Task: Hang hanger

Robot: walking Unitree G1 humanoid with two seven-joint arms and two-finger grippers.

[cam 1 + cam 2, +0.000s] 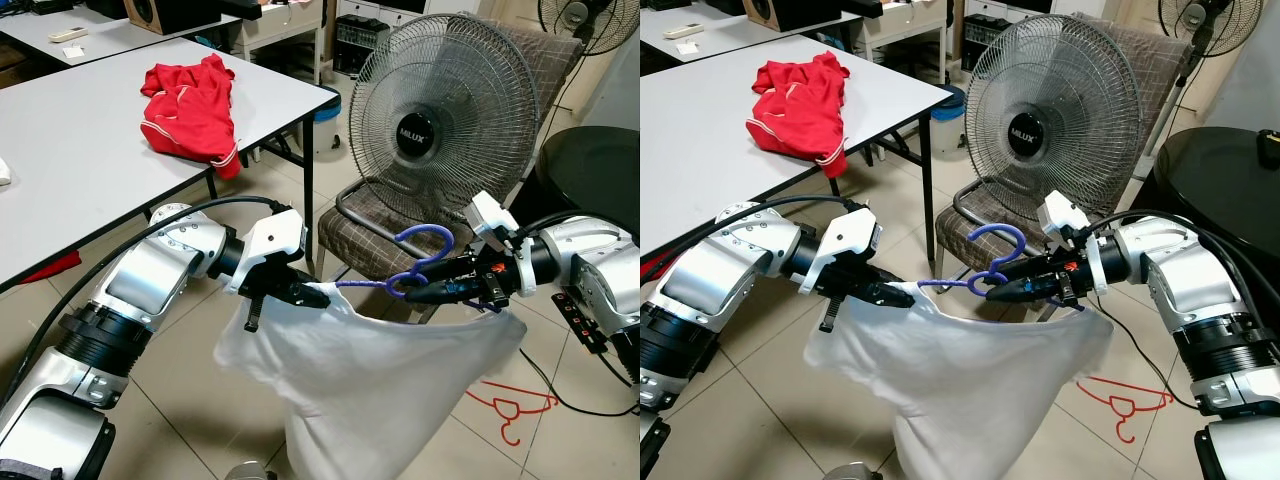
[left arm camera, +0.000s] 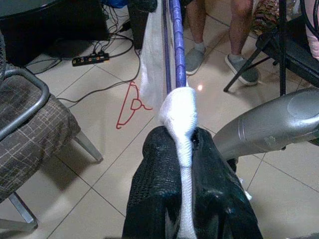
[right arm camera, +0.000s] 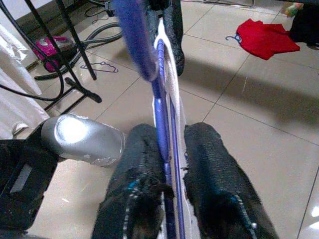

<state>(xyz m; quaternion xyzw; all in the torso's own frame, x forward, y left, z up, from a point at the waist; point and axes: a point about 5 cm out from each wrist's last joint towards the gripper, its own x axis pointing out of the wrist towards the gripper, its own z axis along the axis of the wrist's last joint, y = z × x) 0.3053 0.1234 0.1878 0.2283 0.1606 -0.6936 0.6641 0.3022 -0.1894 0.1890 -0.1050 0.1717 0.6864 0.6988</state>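
A white garment (image 1: 380, 385) hangs between my two grippers on a purple hanger (image 1: 420, 262), whose hook curls up in front of the fan. My left gripper (image 1: 305, 294) is shut on the garment's shoulder at the hanger's left end; in the left wrist view its fingers (image 2: 164, 199) pinch the white cloth (image 2: 182, 124). My right gripper (image 1: 420, 290) is shut on the hanger near its hook; in the right wrist view the purple bar (image 3: 162, 134) and white cloth run between the fingers (image 3: 139, 179).
A standing fan (image 1: 445, 120) rests against a brown chair (image 1: 365, 235) just behind the hanger. A white table (image 1: 90, 150) at left bears a red garment (image 1: 190, 110). A red hanger (image 1: 510, 408) lies on the tiled floor. A person's legs (image 2: 234, 30) stand nearby.
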